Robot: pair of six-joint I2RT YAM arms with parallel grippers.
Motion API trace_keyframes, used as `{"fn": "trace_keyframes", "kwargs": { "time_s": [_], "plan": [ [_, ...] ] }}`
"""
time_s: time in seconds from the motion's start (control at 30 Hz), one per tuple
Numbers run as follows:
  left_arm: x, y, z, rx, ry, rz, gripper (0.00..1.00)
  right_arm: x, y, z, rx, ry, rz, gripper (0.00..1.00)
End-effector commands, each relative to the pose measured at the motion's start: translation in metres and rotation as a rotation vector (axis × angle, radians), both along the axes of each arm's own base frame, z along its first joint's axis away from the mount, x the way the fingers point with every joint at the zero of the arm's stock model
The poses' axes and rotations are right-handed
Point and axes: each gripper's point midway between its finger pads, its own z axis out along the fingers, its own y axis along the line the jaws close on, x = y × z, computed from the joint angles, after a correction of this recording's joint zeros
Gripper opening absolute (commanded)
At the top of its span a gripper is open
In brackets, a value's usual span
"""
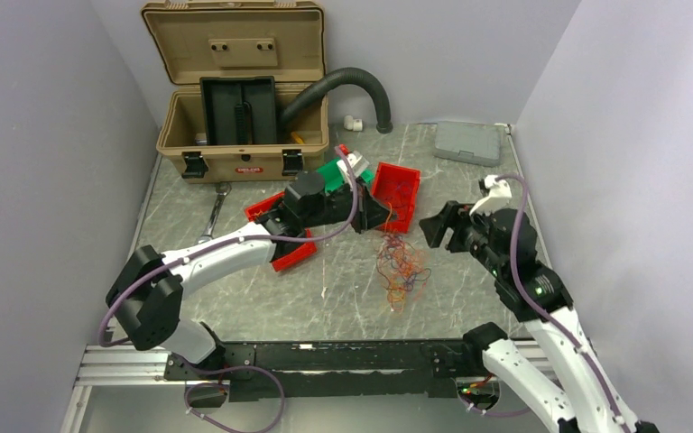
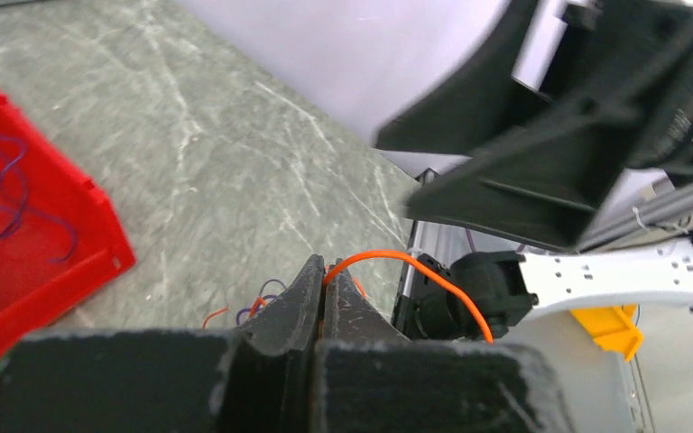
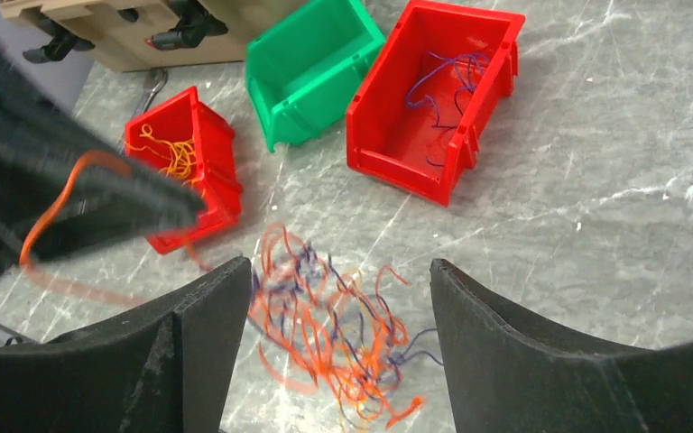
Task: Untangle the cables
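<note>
The cables (image 1: 401, 271) hang as a loose orange, purple and yellow tangle from my left gripper over the grey table, seen in the right wrist view as the same tangle (image 3: 329, 329). My left gripper (image 1: 386, 216) hangs above and left of it. In its own view the left gripper (image 2: 325, 271) is shut on one orange strand (image 2: 385, 253) that arcs out to the right. My right gripper (image 1: 442, 225) faces it from the right. It stands open (image 3: 341, 266) above the tangle with nothing between its fingers.
A red bin (image 1: 406, 176) holds purple strands, with a green bin (image 1: 332, 173) beside it. A smaller red bin (image 3: 219, 167) holds yellow strands. At the back stand a tan toolbox (image 1: 235, 99), a black hose (image 1: 352, 83) and a grey case (image 1: 467, 142). A wrench (image 1: 215, 212) lies left.
</note>
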Motion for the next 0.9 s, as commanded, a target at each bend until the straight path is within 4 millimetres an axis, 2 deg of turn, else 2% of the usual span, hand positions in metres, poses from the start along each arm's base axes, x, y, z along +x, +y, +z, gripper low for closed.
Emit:
{"fn": "trace_keyframes", "kwargs": {
  "time_s": [0.0, 0.1, 0.17, 0.27, 0.33, 0.5, 0.63, 0.87],
  "plan": [
    [0.005, 0.015, 0.025, -0.073, 0.047, 0.029, 0.00, -0.018, -0.001, 0.000, 0.011, -0.075, 0.049, 0.74],
    [0.006, 0.018, 0.027, -0.068, 0.059, 0.040, 0.00, -0.025, 0.000, -0.013, 0.019, -0.089, 0.070, 0.73],
    [0.003, 0.019, 0.031, -0.073, 0.062, 0.031, 0.00, -0.030, 0.006, -0.014, 0.033, -0.131, 0.120, 0.73],
    [0.001, 0.019, 0.035, -0.071, 0.062, 0.019, 0.00, -0.039, 0.020, -0.016, 0.089, -0.203, 0.207, 0.73],
    [-0.002, 0.019, 0.038, -0.065, 0.054, 0.006, 0.00, -0.043, 0.028, -0.017, 0.134, -0.231, 0.251, 0.70],
    [0.005, 0.024, 0.041, -0.040, 0.047, 0.060, 0.00, -0.055, 0.060, -0.019, 0.257, -0.252, 0.432, 0.65],
    [0.005, 0.022, 0.039, -0.031, 0.073, 0.054, 0.00, -0.052, 0.071, -0.026, 0.337, -0.258, 0.470, 0.68],
    [0.003, 0.021, 0.038, -0.028, 0.094, 0.045, 0.00, -0.043, 0.092, -0.031, 0.322, -0.247, 0.512, 0.71]
  ]
}}
